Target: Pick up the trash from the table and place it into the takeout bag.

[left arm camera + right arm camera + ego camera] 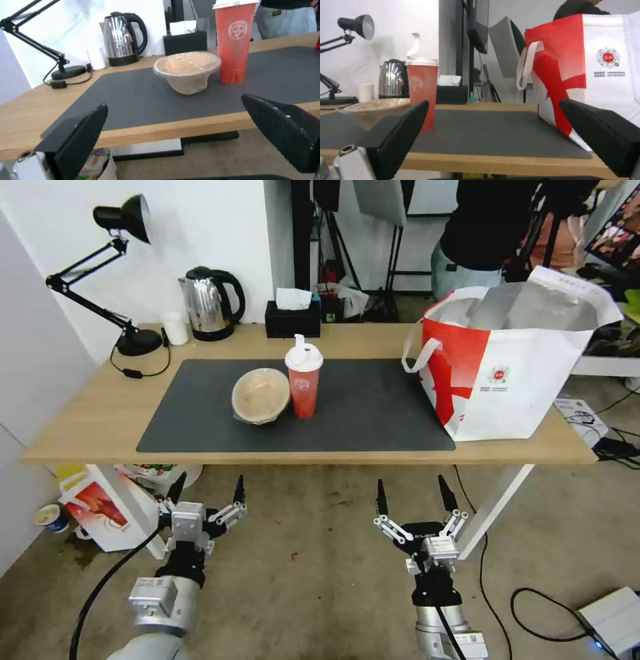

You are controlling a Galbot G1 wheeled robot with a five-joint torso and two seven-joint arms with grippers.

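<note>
Light-wood surface [93,413] w/ dark grey mat [373,407] carries beige wrapped bowl [260,395] touching red drink cup [304,377], takeout bag [507,373] at right end; left end effector [207,493] & right end effector [413,497] hover in front of front edge, above tabletop height, both wide open, empty.

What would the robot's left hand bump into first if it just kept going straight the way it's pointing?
Probably the beige bowl: the open left hand sits above the tabletop, aimed at it.

bare mat [373,407] between red cup [304,383] and takeout bag [513,367] — open passage
</note>
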